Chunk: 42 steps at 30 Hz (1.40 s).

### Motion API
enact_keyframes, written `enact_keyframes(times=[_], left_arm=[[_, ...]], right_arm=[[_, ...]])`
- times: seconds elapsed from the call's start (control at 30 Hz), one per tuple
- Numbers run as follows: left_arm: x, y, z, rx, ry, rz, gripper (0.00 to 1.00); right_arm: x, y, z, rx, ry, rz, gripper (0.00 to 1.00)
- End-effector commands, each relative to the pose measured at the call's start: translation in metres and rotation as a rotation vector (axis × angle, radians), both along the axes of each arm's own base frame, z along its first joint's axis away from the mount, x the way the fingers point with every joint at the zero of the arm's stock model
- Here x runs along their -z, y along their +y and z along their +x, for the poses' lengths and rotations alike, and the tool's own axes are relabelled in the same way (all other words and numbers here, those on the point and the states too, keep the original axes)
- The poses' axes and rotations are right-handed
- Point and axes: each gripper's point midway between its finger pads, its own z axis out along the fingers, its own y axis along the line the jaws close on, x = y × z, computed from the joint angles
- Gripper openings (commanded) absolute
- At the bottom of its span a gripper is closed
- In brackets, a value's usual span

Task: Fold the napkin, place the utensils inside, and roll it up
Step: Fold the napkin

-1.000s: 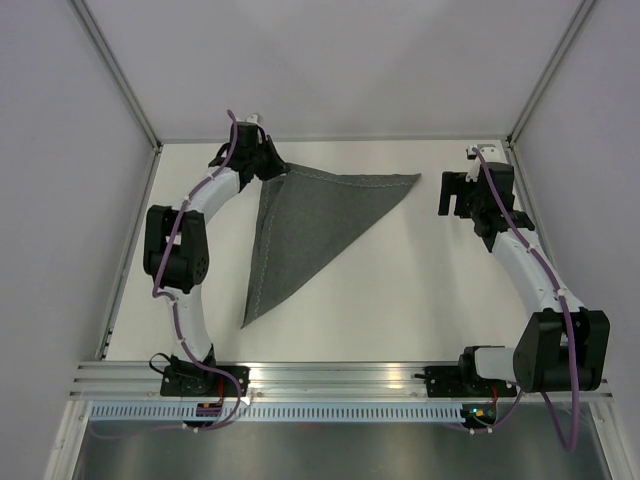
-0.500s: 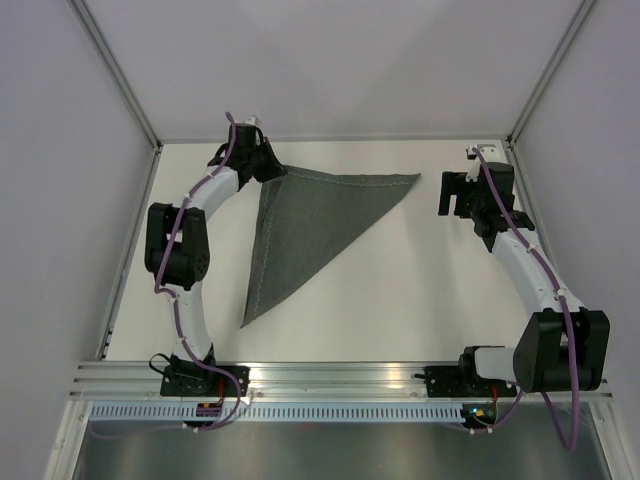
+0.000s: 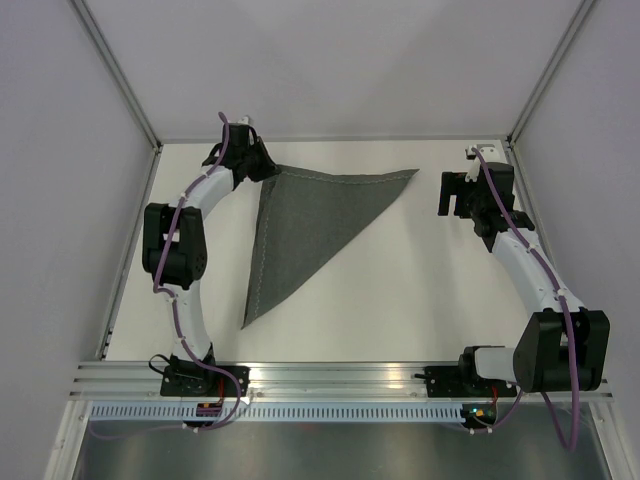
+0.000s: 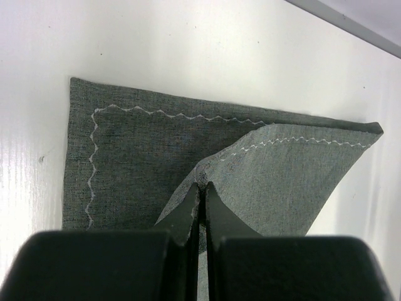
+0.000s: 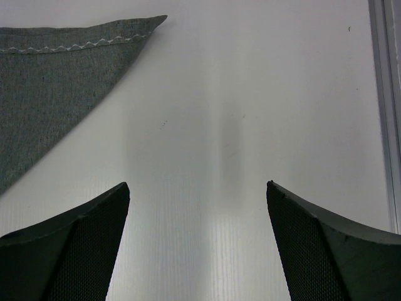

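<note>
The dark grey napkin (image 3: 310,225) lies on the white table folded into a triangle, one tip at the far right and one toward the near left. My left gripper (image 3: 262,168) is at its far left corner, shut on the upper layer's corner, which it holds lifted over the lower layer; the napkin fills the left wrist view (image 4: 156,150). My right gripper (image 3: 455,195) is open and empty to the right of the napkin's right tip, which shows in the right wrist view (image 5: 69,56). No utensil is in view.
The table's metal edge rail (image 5: 390,94) runs close to the right of my right gripper. The back wall (image 3: 330,70) stands just beyond my left gripper. A metal rail (image 3: 330,375) with the arm bases lies along the near edge.
My left gripper has moved a little further back and left with the napkin corner in it. The right arm has not moved.
</note>
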Motion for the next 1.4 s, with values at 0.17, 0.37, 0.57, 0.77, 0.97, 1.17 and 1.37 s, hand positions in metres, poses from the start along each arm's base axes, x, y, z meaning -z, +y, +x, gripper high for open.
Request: enact_keyframes(times=[0.17, 0.37, 0.57, 0.77, 0.97, 1.17, 1.37], left_arm=[[-0.018, 0.004, 0.011, 0.021, -0.05, -0.007, 0.02], [-0.013, 0.006, 0.014, 0.017, -0.044, -0.006, 0.02], [-0.016, 0.007, 0.017, 0.016, -0.053, -0.009, 0.02], [-0.015, 0.008, 0.02, 0.018, -0.051, -0.015, 0.02], [-0.009, 0.01, 0.022, 0.014, -0.041, -0.015, 0.02], [-0.005, 0.01, 0.024, 0.016, -0.034, -0.018, 0.02], [0.004, 0.012, 0.028, 0.013, -0.022, -0.016, 0.02]], right_arm=[[-0.004, -0.001, 0.002, 0.003, -0.007, -0.006, 0.95], [-0.003, -0.001, 0.002, 0.004, -0.005, -0.005, 0.95], [-0.002, -0.002, 0.003, 0.003, -0.002, -0.005, 0.95], [-0.001, -0.002, 0.003, 0.005, 0.001, -0.005, 0.95], [0.0, -0.002, 0.003, 0.006, 0.002, -0.006, 0.95], [0.001, -0.002, 0.003, 0.004, 0.006, -0.006, 0.94], [0.001, -0.002, 0.003, 0.004, 0.007, -0.004, 0.94]])
